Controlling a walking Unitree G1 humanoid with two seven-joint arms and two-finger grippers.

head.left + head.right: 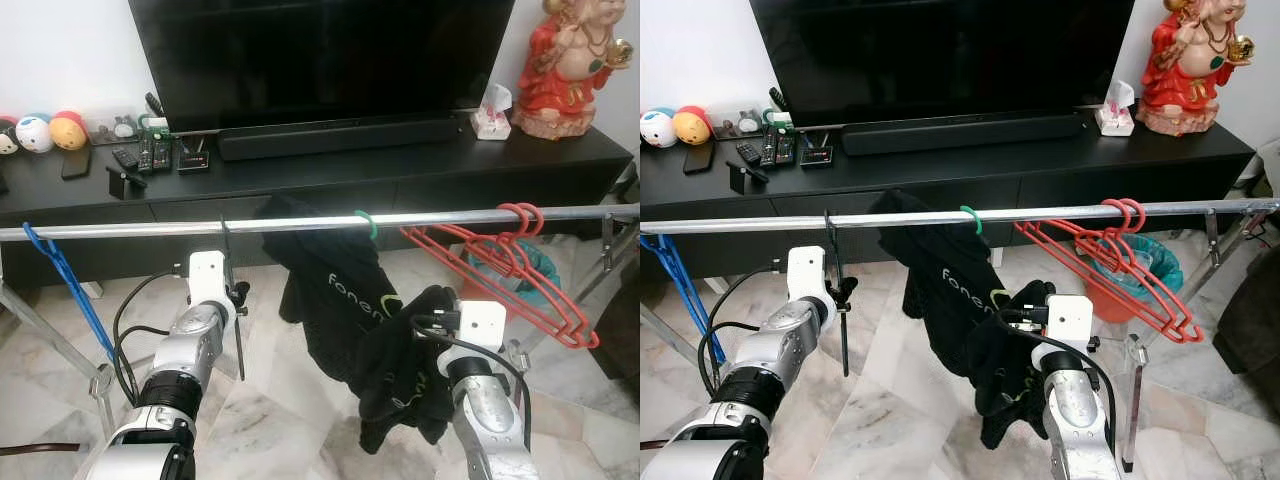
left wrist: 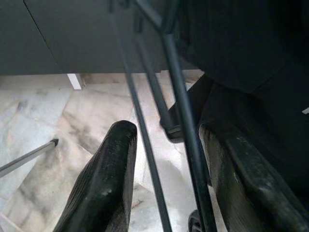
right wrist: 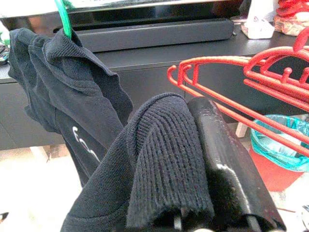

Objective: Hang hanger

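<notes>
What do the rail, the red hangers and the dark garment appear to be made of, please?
Rail: likely metal, silvery with a bright sheen. Red hangers: probably plastic, glossy and uniformly coloured. Dark garment: knitted fabric, matt, with ribbed weave visible where it drapes the right tool.

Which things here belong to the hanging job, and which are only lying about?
Job: left gripper around black hanger; right gripper gripping black garment; rail.
Lying about: red hangers, blue hanger, television, figurine.

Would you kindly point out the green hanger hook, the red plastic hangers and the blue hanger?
green hanger hook (image 1: 367,222), left eye view, curve over rail
red plastic hangers (image 1: 500,262), left eye view, upper bars
blue hanger (image 1: 70,282), left eye view, sloping arm
</notes>
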